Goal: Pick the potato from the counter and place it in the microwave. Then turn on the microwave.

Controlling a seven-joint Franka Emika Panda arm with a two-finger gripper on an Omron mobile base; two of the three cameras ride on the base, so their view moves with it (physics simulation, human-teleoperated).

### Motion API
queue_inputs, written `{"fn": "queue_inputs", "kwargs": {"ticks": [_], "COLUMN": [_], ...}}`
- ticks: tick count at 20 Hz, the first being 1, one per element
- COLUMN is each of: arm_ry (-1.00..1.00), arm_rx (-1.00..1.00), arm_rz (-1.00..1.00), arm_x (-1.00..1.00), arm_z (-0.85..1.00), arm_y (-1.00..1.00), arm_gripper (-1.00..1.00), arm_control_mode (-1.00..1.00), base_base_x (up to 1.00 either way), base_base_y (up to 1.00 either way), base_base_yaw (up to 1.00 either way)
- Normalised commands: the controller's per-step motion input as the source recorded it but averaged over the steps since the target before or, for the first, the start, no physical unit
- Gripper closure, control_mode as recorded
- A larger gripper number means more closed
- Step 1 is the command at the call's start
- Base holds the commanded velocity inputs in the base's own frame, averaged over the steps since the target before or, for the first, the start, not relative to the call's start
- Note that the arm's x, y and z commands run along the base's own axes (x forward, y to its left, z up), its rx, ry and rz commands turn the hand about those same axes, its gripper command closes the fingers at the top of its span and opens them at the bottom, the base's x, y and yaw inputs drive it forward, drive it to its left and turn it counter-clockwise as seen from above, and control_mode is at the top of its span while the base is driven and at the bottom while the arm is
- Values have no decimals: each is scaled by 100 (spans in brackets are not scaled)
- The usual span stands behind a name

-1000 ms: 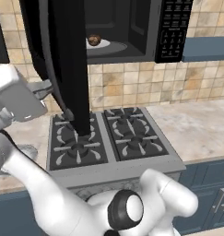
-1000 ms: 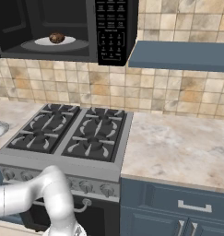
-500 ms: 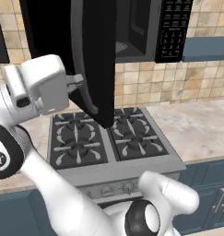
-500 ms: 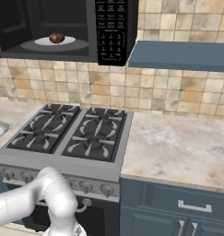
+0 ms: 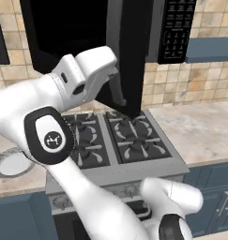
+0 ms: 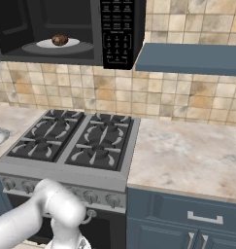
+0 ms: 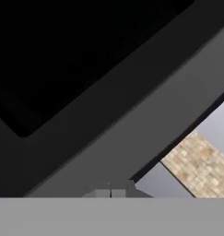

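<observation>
potato: on white turntable inside microwave | door: partly swung | claw: fingers together, empty, against door | stove: below

The potato lies in the microwave, above the stove.

The microwave mouth is seen open from the right base view, with the potato sitting on the white plate inside. In the left base view that mouth is blocked by the swung-out door (the gripper, jaws closed, is pressed close against it). Free room is left over the stove and the counter.
</observation>
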Motion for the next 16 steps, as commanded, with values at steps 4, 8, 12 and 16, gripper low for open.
{"fn": "queue_inputs", "kwargs": {"ticks": [4,8,12,16], "arm_ry": [0,0,0,0], "arm_rx": [4,5,5,5], "arm_rz": [22,24,25,28], "arm_x": [64,73,71,57], "arm_z": [0,0,0,0], "arm_y": [-66,-65,-55,-40], "arm_gripper": [100,100,100,100], "arm_control_mode": [-100,-100,-100,-100], "base_base_x": [0,0,0,0], "base_base_y": [0,0,0,0], "base_base_yaw": [0,0,0,0]}}
